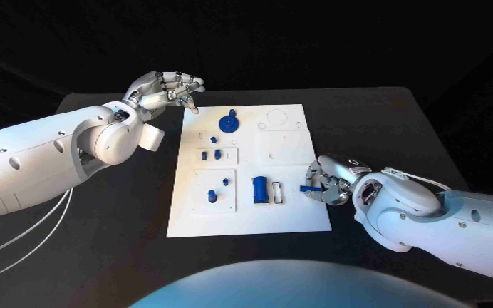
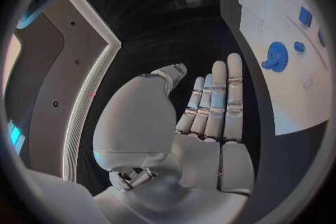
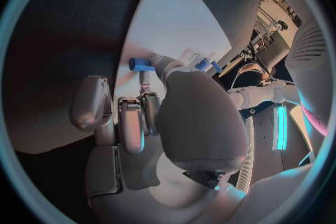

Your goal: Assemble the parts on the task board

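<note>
The white task board (image 1: 293,208) lies in the middle of the black table. A blue gear (image 1: 230,121) stands at its far end, also seen in the left wrist view (image 2: 275,57). Small blue pegs (image 1: 211,155) and a long blue block (image 1: 260,190) sit nearer me. My right hand (image 1: 330,182) hovers over the board's right edge and pinches a short blue peg (image 1: 306,189) between thumb and finger; the right wrist view shows this peg (image 3: 142,64) sticking out over the board (image 3: 178,22). My left hand (image 1: 167,92) hangs by the board's far left corner, fingers (image 2: 223,98) stretched out, holding nothing.
The black table (image 1: 113,215) spreads round the board on all sides. Outlined slots (image 1: 279,119) mark the board's far right part. White cables (image 1: 41,233) trail below my left arm at the near left.
</note>
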You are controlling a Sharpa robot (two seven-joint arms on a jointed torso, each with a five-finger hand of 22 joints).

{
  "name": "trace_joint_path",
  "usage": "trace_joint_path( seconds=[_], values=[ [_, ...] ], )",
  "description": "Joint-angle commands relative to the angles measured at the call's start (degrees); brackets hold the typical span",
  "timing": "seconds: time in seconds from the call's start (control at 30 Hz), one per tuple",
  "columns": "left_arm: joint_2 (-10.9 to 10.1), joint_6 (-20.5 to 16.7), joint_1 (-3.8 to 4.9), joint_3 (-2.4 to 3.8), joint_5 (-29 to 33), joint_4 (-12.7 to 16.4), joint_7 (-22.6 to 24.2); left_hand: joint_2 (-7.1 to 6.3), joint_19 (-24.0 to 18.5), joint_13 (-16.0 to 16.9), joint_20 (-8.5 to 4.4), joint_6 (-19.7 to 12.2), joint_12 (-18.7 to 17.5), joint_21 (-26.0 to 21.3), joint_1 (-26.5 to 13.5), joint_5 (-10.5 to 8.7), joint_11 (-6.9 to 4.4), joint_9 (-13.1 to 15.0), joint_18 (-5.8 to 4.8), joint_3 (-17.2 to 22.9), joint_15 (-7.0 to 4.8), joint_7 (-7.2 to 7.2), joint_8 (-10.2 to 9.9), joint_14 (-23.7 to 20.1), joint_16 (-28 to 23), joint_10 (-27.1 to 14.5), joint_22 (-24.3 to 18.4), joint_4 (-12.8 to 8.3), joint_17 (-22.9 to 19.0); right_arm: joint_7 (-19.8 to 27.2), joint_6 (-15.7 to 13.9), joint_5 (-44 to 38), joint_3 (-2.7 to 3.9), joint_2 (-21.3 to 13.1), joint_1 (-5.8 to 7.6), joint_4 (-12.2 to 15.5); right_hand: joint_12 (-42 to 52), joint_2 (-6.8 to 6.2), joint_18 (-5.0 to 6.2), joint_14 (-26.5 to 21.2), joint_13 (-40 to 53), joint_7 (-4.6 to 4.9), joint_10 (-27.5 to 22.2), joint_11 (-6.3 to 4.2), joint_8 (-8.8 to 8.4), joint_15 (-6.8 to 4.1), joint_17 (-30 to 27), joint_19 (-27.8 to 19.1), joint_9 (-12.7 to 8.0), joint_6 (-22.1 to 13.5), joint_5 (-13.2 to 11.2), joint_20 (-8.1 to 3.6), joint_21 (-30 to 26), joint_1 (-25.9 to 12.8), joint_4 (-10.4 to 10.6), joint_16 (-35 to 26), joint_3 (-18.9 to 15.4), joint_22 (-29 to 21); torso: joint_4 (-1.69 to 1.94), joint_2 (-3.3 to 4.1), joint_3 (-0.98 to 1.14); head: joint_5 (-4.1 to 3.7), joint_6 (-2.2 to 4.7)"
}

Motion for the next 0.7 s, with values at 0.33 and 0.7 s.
trace_joint_path(
  seconds=[0.33,0.7],
  values=[
    [0.06,1.11,-0.01,0.02,0.13,0.12,0.33,0.35,0.28,0.07,0.13,-0.28,0.4,-0.26,-0.05,0.02,0.0,-0.09,0.75,-0.09,-0.07,3.16,0.19,-0.26,0.17,-0.53,-0.05,0.37,0.1,-0.85,-1.25,11.34,-0.47,0.16,0.96,1.77,0.4,0.47,0.06,5.04,7.15,-0.9,0.26,-0.37,0.88,-0.55,9.94,0.53,1.05,0.44,-0.06,-0.61,0.69,-4.19,-3.38,0.08,5.24,9.15,0.02,0.03,-0.06,0.06,0.0],
    [-0.1,0.98,-0.01,0.02,0.1,0.23,0.4,0.35,0.28,0.07,0.13,-0.28,0.4,-0.26,-0.05,0.02,0.0,-0.09,0.75,-0.09,-0.07,3.16,0.19,-0.26,0.17,-0.53,-0.05,0.37,0.1,0.58,-4.29,17.14,-0.34,2.04,1.41,2.83,0.79,0.72,-0.05,5.15,7.41,-0.91,0.64,-0.4,1.33,-0.59,10.38,0.76,1.77,-0.02,-0.18,-0.67,1.38,-8.09,-3.55,0.3,6.52,9.28,0.04,0.06,-0.05,-0.38,0.0]
  ],
)
